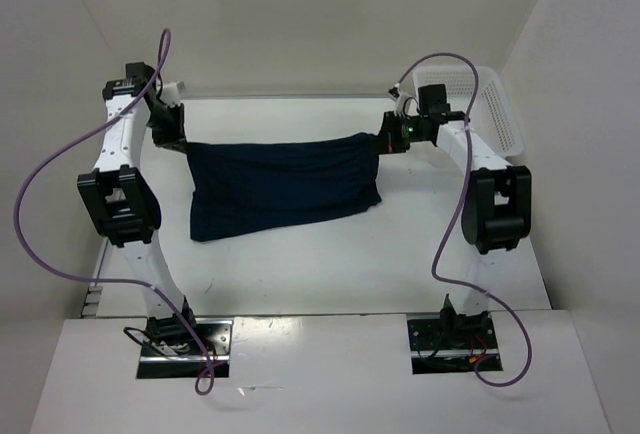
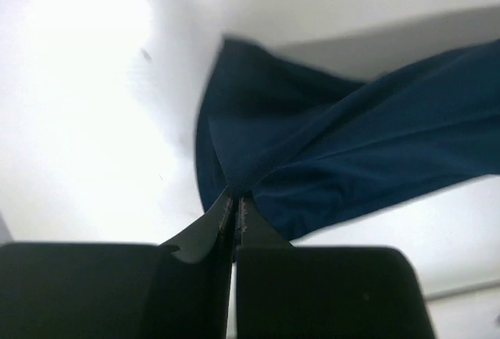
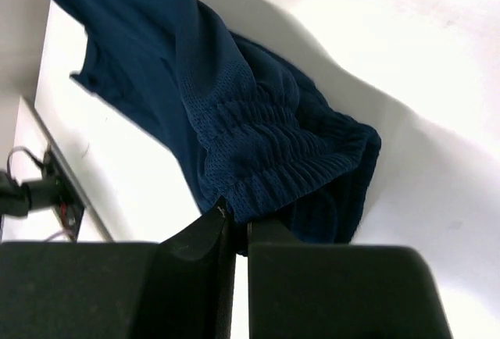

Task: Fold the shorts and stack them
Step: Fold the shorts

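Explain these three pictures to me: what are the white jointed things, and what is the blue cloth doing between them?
They are two robot arms bolted to a white table. The wide picture looks down from above; the other two come from cameras on each wrist. The left gripper and right gripper each pinch a corner of the dark blue shorts with closed jaws, stretching the top edge between them while the rest hangs down to the table. The right one grips the gathered waistband. A white mesh basket stands at the far right.

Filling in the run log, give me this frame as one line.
stage: spread before fold | left gripper: shut on shorts corner | right gripper: shut on waistband end | shorts: stretched between arms, lower edge on table | basket: far right
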Motion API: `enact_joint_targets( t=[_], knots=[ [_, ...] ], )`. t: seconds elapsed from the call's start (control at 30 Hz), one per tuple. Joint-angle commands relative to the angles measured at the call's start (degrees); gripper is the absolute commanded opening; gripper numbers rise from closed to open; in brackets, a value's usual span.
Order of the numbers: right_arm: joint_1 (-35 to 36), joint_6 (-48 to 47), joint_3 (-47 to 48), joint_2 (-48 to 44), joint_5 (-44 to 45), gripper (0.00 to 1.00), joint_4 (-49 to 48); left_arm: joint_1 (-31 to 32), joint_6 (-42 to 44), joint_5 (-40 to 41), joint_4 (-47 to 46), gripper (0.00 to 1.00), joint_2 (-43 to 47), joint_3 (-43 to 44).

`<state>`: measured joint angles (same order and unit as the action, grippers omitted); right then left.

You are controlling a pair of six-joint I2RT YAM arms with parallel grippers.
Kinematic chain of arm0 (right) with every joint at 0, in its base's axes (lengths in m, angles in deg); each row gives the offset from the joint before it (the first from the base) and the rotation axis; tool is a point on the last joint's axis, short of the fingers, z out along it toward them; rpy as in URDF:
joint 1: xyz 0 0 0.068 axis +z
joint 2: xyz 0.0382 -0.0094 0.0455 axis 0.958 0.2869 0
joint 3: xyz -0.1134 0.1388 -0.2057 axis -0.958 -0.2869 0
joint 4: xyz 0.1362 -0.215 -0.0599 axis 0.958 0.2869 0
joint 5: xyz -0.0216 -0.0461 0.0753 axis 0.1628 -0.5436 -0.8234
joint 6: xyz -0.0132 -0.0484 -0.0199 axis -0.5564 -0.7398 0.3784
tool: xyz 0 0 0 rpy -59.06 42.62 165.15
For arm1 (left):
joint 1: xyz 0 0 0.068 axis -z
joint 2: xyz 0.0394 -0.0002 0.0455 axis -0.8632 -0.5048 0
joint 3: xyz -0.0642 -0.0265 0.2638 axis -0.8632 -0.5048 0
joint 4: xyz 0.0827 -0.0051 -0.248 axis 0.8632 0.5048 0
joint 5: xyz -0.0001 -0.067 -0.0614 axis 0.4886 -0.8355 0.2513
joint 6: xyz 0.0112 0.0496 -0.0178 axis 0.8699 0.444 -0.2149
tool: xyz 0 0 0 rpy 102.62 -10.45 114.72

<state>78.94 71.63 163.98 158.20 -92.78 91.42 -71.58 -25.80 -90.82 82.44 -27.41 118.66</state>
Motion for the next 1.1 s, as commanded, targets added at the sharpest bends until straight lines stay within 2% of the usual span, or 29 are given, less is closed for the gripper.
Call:
enact_joint_targets(
  t=[0.0, 0.17, 0.37, 0.5, 0.63, 0.67, 0.77, 0.8, 0.87, 1.07],
  knots=[
    [-0.77, 3.20, 8.19, 4.94, 0.11, 0.00, -5.34, -0.67, 0.19, 2.92, -2.52, 0.00, -3.11, 7.36],
    [-0.77, 4.87, 19.00, 11.01, 6.71, 0.00, -6.84, -0.67, 0.19, 2.93, -5.24, 0.00, -6.55, 18.27],
    [-0.77, 7.51, 27.89, 15.05, 3.91, 0.00, -8.60, -0.67, 0.19, 4.77, -7.62, 0.00, -8.57, 25.82],
    [-0.77, 8.04, 27.38, 15.06, 2.94, 0.00, -9.65, -0.67, 0.19, 3.64, -7.10, 0.00, -8.05, 23.65],
    [-0.77, 5.15, 23.45, 13.65, 4.69, 0.00, -7.38, -0.15, 0.19, -2.42, -7.10, 0.00, -3.14, 12.51],
    [-0.77, 2.96, 22.03, 12.87, 6.35, 0.00, -6.85, 0.47, 0.19, -3.30, -7.10, 0.00, 0.35, 4.99],
    [-0.77, 0.31, 15.79, 11.37, 11.62, 0.00, -5.70, 4.59, 0.19, -4.45, -9.45, 0.00, 7.93, -7.87],
    [-0.77, 0.30, 14.56, 11.37, 13.03, 0.00, -5.70, 5.65, 0.19, -4.98, -9.47, 0.00, 9.43, -15.31],
    [-0.77, -0.22, 12.18, 11.37, 15.15, 0.00, -5.70, 8.47, 0.19, -5.59, -9.47, 0.00, 12.25, -20.72],
    [-0.77, -2.51, 11.12, 11.37, 17.26, 0.04, -5.18, 11.28, 0.19, -5.43, -9.99, 0.00, 12.87, -33.46]
  ],
)
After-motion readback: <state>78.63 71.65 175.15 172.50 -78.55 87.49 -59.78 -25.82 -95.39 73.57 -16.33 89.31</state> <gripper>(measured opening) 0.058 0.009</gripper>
